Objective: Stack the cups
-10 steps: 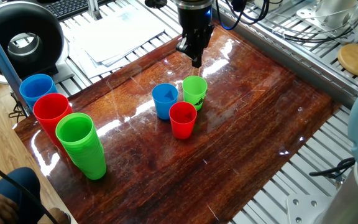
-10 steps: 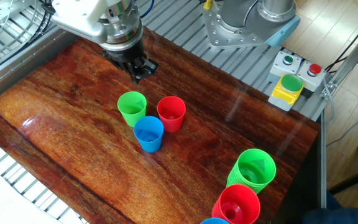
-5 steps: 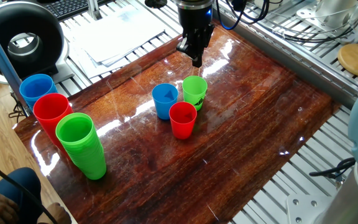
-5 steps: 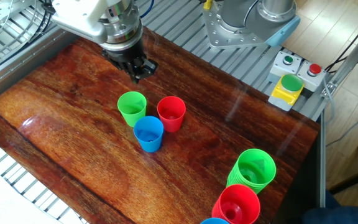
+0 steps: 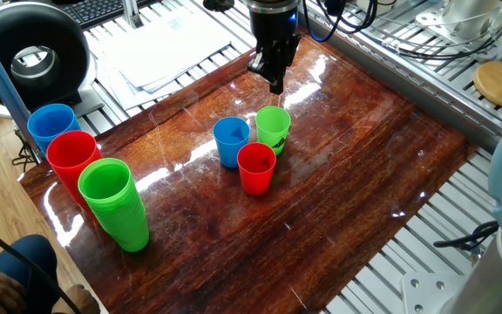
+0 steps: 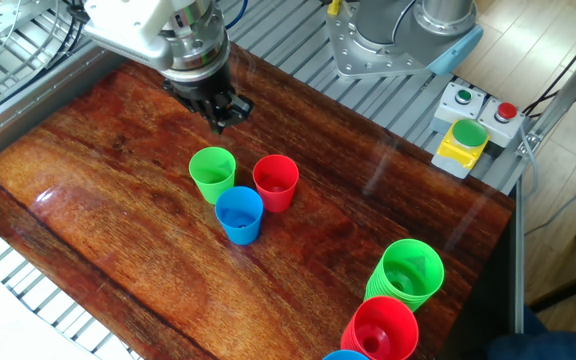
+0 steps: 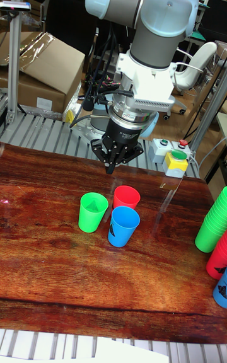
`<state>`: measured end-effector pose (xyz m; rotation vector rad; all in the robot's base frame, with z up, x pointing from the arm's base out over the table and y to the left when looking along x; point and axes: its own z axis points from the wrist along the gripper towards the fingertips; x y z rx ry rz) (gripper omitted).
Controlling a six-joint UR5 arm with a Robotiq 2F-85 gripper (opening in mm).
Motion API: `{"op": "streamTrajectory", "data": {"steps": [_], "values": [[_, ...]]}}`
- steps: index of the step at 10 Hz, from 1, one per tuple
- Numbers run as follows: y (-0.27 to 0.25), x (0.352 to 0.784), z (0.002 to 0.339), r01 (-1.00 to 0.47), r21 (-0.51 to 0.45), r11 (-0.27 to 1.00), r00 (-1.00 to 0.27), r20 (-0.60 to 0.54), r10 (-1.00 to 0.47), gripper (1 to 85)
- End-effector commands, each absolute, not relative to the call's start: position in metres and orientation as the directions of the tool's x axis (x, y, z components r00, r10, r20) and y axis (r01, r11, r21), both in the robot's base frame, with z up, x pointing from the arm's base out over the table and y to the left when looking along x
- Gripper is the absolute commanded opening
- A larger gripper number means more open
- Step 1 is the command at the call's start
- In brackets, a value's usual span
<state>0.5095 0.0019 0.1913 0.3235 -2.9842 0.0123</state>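
Note:
Three small cups stand upright in a tight cluster mid-table: a blue cup (image 5: pixel 231 140) (image 6: pixel 239 214) (image 7: pixel 123 225), a red cup (image 5: pixel 256 167) (image 6: pixel 276 181) (image 7: pixel 126 198) and a light green cup (image 5: pixel 273 127) (image 6: pixel 212 173) (image 7: pixel 93 211). My gripper (image 5: pixel 275 85) (image 6: pixel 221 122) (image 7: pixel 111 168) hangs above the table just behind the green cup, apart from all three. Its fingers are together and hold nothing.
Taller stacks of blue (image 5: pixel 52 126), red (image 5: pixel 72 160) and green cups (image 5: pixel 114 202) stand at one table corner; they show again at the right edge of the tall view. A button box (image 6: pixel 467 132) sits beyond the table edge. Metal grating surrounds the wooden table (image 5: pixel 356 166).

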Motion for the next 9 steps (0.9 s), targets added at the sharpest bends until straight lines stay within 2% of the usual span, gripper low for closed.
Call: {"op": "streamTrajectory", "data": {"steps": [1,5,7,9], "values": [[0.004,0.511,0.192,-0.215,0.014,0.976,-0.968,0.131,-0.215,1.3],[0.026,0.531,0.194,-0.222,0.064,0.973,-0.973,0.051,-0.225,1.3],[0.022,0.533,0.203,-0.278,0.029,0.960,-0.958,0.066,-0.279,2.3],[0.033,0.539,0.209,-0.312,0.041,0.949,-0.948,0.054,-0.314,11.3]]}}
